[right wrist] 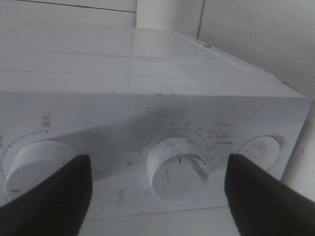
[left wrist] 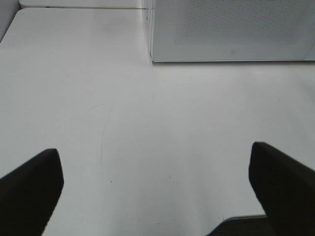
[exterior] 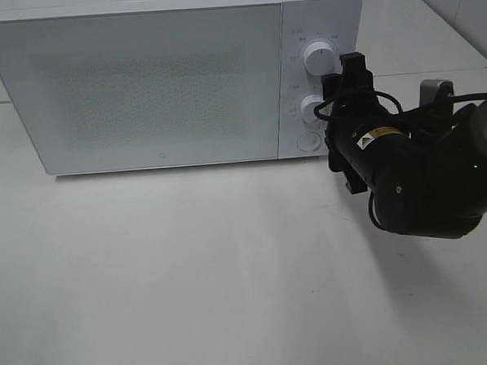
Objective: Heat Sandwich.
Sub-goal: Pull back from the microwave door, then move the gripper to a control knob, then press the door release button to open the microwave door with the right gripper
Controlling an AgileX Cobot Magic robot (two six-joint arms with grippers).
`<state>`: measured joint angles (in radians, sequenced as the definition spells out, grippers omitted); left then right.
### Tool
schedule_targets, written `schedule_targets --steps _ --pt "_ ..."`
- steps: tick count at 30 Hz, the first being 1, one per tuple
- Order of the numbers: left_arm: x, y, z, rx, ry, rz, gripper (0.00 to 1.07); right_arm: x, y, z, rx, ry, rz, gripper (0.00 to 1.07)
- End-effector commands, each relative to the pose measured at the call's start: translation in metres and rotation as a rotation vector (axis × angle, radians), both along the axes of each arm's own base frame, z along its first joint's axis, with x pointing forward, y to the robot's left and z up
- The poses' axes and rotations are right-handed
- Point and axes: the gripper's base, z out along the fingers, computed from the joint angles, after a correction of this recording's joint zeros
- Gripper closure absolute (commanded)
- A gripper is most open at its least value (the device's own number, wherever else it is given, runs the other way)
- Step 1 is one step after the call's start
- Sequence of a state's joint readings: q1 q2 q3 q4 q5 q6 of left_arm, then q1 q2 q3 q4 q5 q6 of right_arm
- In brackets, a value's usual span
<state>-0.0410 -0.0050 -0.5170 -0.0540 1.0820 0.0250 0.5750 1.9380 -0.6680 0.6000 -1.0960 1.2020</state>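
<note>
A white microwave (exterior: 140, 82) stood on the table (exterior: 191, 275), its door closed and blocking any view inside, so where the sandwich lay could not be told. Its panel carried two knobs and one round button (exterior: 308, 141). The right gripper (exterior: 341, 71) reached level toward the panel, fingers spread either side of the lower knob (exterior: 311, 108). The left gripper (left wrist: 153, 150) hung over bare table before the microwave, fingers spread wide and empty.

Microwave (exterior: 156, 81): white casing. The door panel carries a fine grey dotted mesh. Lower knob (right wrist: 178, 167): white, with a red pointer line and faint grey dial markings around it. Table (exterior: 191, 275): plain white. Right arm (exterior: 423, 181): black, bearing a yellow-and-white label (exterior: 377, 136). Left end effector (left wrist: 157, 196): black fingers.
</note>
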Motion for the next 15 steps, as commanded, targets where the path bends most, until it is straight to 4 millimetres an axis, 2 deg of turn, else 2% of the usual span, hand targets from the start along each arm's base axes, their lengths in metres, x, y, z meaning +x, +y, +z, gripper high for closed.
schedule_targets --steps 1,3,5,12,15 --pt "-0.002 -0.001 0.0 -0.007 -0.027 -0.003 0.1 -0.011 0.0 0.005 -0.114 0.039 0.095 0.32" --pt "-0.002 -0.001 0.0 -0.007 -0.027 -0.003 0.1 -0.021 -0.001 0.005 -0.232 0.107 0.188 0.32" --pt "-0.002 -0.001 0.0 -0.007 -0.027 -0.003 0.1 -0.023 -0.001 0.007 -0.27 0.117 0.217 0.32" --pt "-0.002 -0.001 0.0 -0.007 -0.027 -0.003 0.1 -0.041 0.0 0.029 -0.581 0.192 0.47 0.32" --pt "-0.002 -0.001 0.0 -0.007 -0.027 -0.003 0.1 -0.047 0.0 0.034 -0.65 0.207 0.542 0.32"
